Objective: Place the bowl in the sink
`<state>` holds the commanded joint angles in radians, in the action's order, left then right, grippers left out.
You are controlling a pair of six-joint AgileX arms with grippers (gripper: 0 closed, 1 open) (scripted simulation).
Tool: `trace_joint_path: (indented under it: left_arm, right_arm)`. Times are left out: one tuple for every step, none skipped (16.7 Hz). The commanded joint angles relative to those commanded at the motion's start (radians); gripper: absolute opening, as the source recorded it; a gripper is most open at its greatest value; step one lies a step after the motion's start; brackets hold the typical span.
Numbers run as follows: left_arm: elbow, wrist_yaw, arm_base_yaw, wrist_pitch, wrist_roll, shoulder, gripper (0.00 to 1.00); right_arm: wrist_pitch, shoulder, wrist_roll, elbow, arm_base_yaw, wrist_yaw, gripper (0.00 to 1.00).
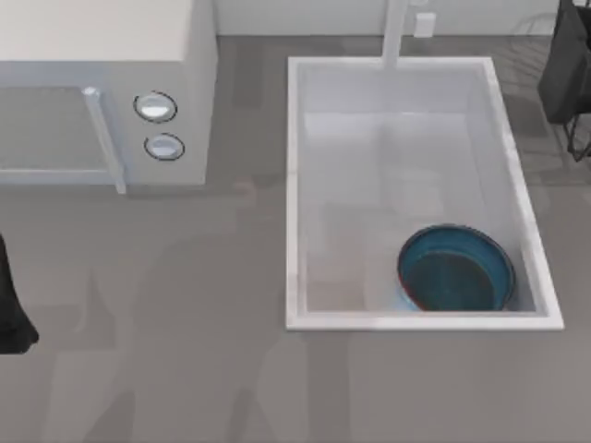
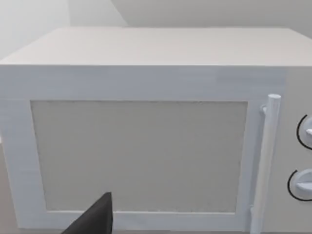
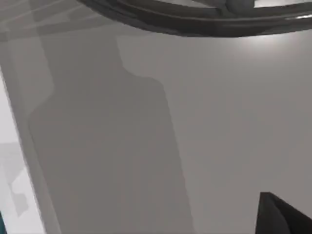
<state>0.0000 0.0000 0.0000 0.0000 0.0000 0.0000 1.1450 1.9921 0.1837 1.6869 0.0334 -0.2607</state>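
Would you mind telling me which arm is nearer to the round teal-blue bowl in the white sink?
Right. The right arm is out of the top view, to the right of the white sink holding the teal-blue bowl; the left arm is at the left edge.

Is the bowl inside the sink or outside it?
Inside: the bowl rests upright on the sink floor, near its front right corner.

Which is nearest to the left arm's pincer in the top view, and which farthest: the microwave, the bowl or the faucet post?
From the left pincer at the top view's left edge:
1. The microwave, at the back left.
2. The bowl, in the sink's near right corner.
3. The faucet post, at the sink's far side.
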Motion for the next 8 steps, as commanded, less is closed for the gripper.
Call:
trace_joint_path:
  left_arm:
    - [0.000,0.000,0.000,0.000,0.000,0.000,1.00]
    - [0.000,0.000,0.000,0.000,0.000,0.000,1.00]
    - [0.000,0.000,0.000,0.000,0.000,0.000,1.00]
    - [0.000,0.000,0.000,0.000,0.000,0.000,1.00]
    - [0.000,0.000,0.000,0.000,0.000,0.000,1.00]
    - [0.000,0.000,0.000,0.000,0.000,0.000,1.00]
    - [0.000,0.000,0.000,0.000,0.000,0.000,1.00]
    - [0.000,0.000,0.000,0.000,0.000,0.000,1.00]
  right_arm:
    - [-0.054,0.002,-0.004,-0.027,-0.045,-0.039,0.00]
    - [-0.114,0.004,-0.008,-0.055,-0.091,-0.081,0.00]
    - [-0.179,0.004,-0.013,-0.086,-0.138,-0.125,0.00]
    - [-0.248,0.003,-0.017,-0.117,-0.183,-0.169,0.00]
    - [-0.321,0.001,-0.022,-0.149,-0.227,-0.214,0.00]
    - [-0.398,-0.005,-0.028,-0.182,-0.267,-0.258,0.00]
    - [-0.478,-0.013,-0.033,-0.215,-0.303,-0.302,0.00]
    - [-0.560,-0.022,-0.038,-0.247,-0.335,-0.344,0.00]
